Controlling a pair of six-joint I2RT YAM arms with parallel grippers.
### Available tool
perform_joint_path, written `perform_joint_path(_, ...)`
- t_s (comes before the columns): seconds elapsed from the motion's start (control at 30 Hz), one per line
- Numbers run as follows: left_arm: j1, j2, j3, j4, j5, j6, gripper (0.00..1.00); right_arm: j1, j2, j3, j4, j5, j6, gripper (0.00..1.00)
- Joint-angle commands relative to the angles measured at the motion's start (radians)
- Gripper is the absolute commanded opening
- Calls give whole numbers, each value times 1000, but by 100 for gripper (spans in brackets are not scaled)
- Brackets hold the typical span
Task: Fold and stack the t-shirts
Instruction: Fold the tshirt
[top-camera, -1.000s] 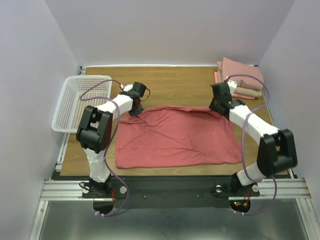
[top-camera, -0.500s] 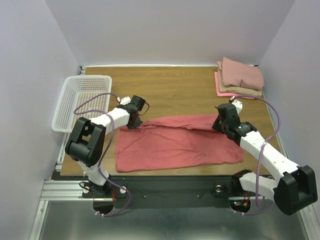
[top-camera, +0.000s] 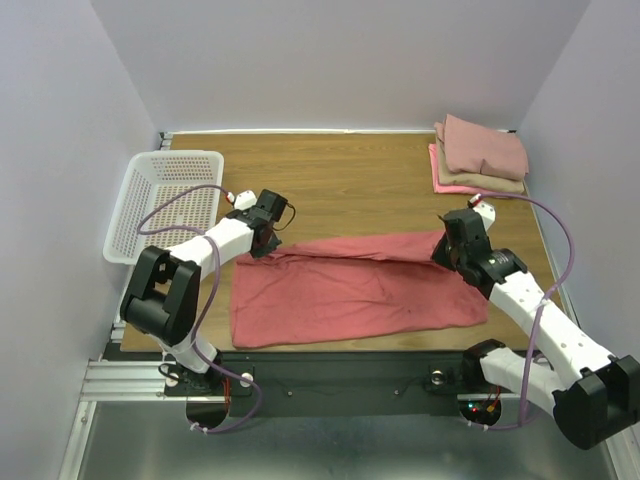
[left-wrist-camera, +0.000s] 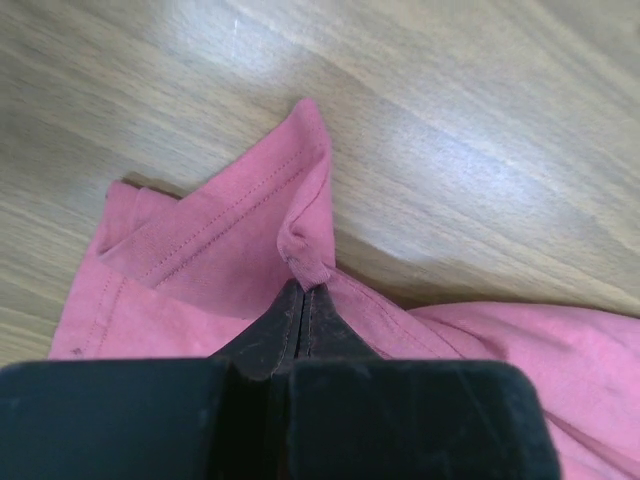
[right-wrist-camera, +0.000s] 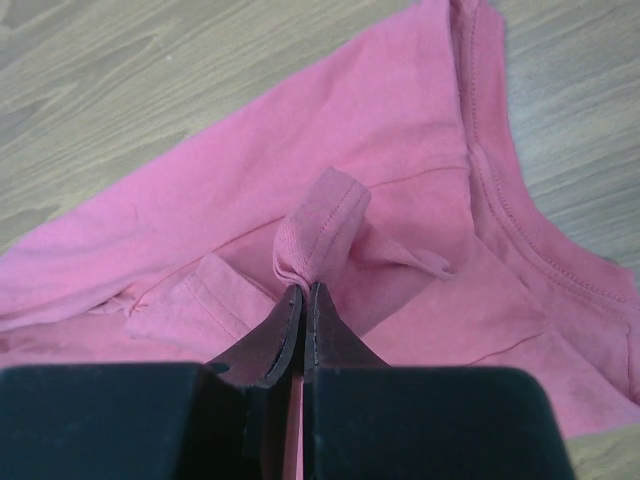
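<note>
Drawn nearer since a second ago, the coral-red shirt (top-camera: 350, 290) is doubled over at its far hem, right of the white basket (top-camera: 160, 200). Only the wrist views show the left gripper (left-wrist-camera: 303, 292) and right gripper (right-wrist-camera: 304, 290) pinched shut on its cloth. Folded shirts (top-camera: 482, 155) are stacked far right of the basket.

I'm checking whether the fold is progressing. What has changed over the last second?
The left gripper and right gripper, each shut on the far edge of the coral-red shirt, have drawn that edge toward the near side of the table, so the shirt now lies narrower front to back. The shirt's near edge has slid the same way, most at its left; the folded stack and the basket have not moved.
</note>
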Motion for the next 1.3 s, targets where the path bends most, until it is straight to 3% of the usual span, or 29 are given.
perform_joint_path(0.0,-3,-72,21,-51,-69,-2,0,5,7,45,-12,19,-10,1)
perform_joint_path(0.37,-19,-167,-166,30,-8,-60,0,5,-51,-70,-13,-49,14,0)
perform_joint_path(0.87,-20,-222,-44,-122,-143,-91,0,5,-43,-18,-12,-58,-7,0)
perform_joint_path(1.27,-77,-396,-277,-130,-110,-212,0,5,-62,-76,-12,-95,-7,0)
